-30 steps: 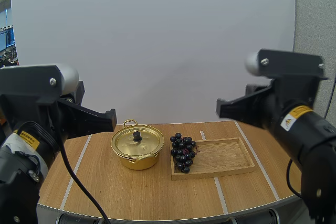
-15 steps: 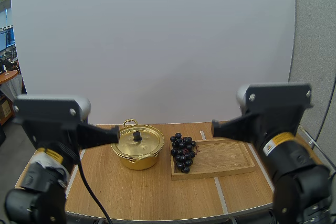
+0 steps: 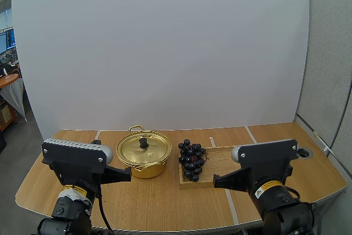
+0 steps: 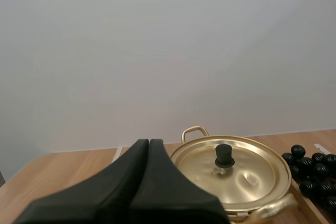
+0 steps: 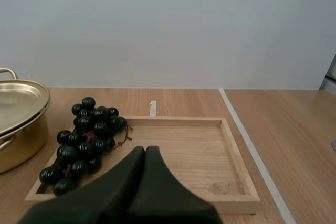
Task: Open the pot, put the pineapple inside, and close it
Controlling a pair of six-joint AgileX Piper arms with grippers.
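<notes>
The wooden table carried everything, and the gold pot stood on it a little left of its middle. A wooden tray lay flat on the table to the right of the pot, close to it but apart from it, with pale tape lines running over the table past both of them.

The pot was closed. Its gold lid sat level on the rim, and one looped handle showed at the pot's far side.

The fruit on the table was a bunch of dark grapes. It lay on the end of the tray nearest the pot, just beside the pot's wall, with a narrow gap between them in the right wrist view.

The left hand held nothing. Its two black fingers were pressed together into one wedge, low on the near side of the pot and aimed at its left part; I could not tell whether the tip met the wall.

The right hand was likewise closed on nothing. It hung to the right of the pot, past the grapes, over the tray's near edge.

A small black knob stood upright at the centre of the pot's lid.
</notes>
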